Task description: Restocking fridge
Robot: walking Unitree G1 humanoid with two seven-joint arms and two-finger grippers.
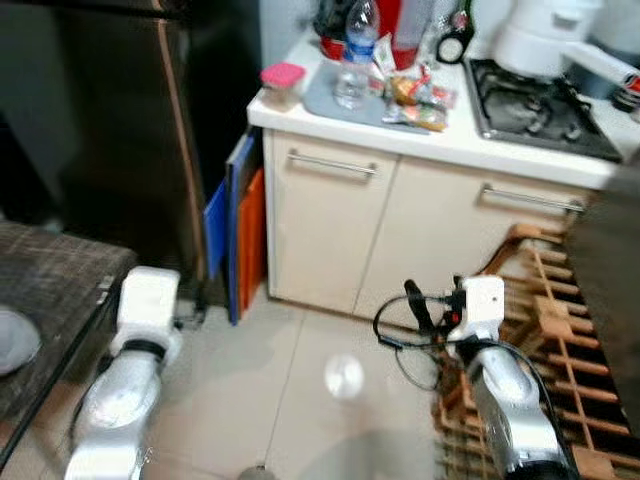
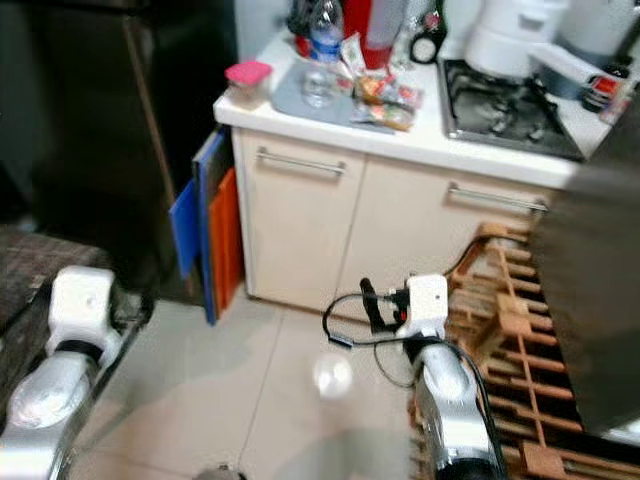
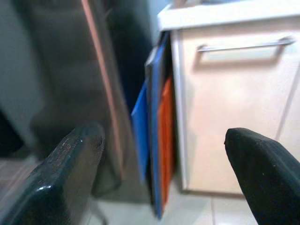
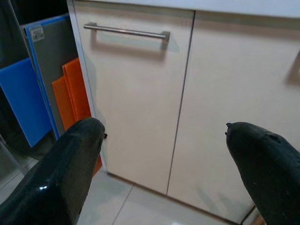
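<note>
The dark fridge [image 1: 120, 130] stands shut at the left, beside a white counter [image 1: 450, 140]. On the counter are a clear water bottle [image 1: 355, 60], a pink-lidded tub [image 1: 282, 82] and some snack packets [image 1: 415, 95]. My left gripper [image 3: 164, 140] is open and empty, held low and facing the gap between the fridge and the cabinet. My right gripper [image 1: 415, 300] is also open and empty, low in front of the cream cabinet doors [image 4: 140, 93]. Both are well below the countertop.
Blue and orange boards [image 1: 238, 230] lean in the gap between fridge and cabinet. A gas hob [image 1: 535, 105] and a white appliance [image 1: 540, 35] sit at the counter's right. A wooden rack [image 1: 545, 300] stands by my right arm. At my left are a dark table [image 1: 55, 280] and a plate [image 1: 15, 340].
</note>
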